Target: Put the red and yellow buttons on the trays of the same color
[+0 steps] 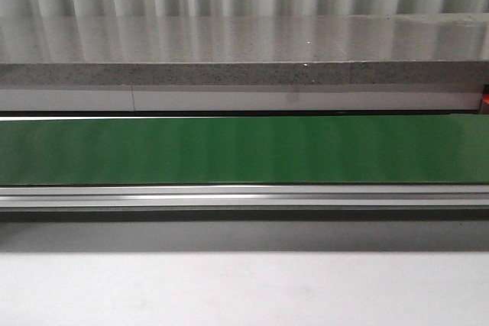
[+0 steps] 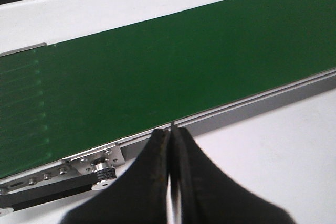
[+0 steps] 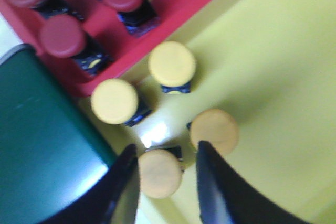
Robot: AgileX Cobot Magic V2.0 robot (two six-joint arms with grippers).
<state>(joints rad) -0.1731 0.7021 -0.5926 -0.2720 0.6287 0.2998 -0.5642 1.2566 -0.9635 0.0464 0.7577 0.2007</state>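
The right gripper [image 3: 164,174] is hanging over the yellow tray [image 3: 273,51] with its two dark fingers [image 3: 215,182] spread, and a yellow button [image 3: 160,173] is sitting in the gap between them. The picture is blurred, so I cannot tell whether the pads are touching its cap or standing just clear of it; it looks to me like a button being set down and let go rather than one being lifted. Three more yellow buttons [image 3: 172,64] are resting close around it on the same tray, one of them just beside the outer finger. Next to them, the red tray [image 3: 173,3] is holding three red buttons [image 3: 62,36] in view, and the edge of the green conveyor belt [image 3: 37,145] is showing beside both trays.

To finish this step cleanly, I would judge the arm should be rising straight up with the fingers kept wide, since any sideways drift risks nudging the neighbouring button or tipping the one just placed.

The left gripper [image 2: 171,145] is waiting with its fingers pressed together, holding nothing, at the near rail of the belt. The belt itself is lying bare in both the front view and the left wrist view, so no further button is in reach there.
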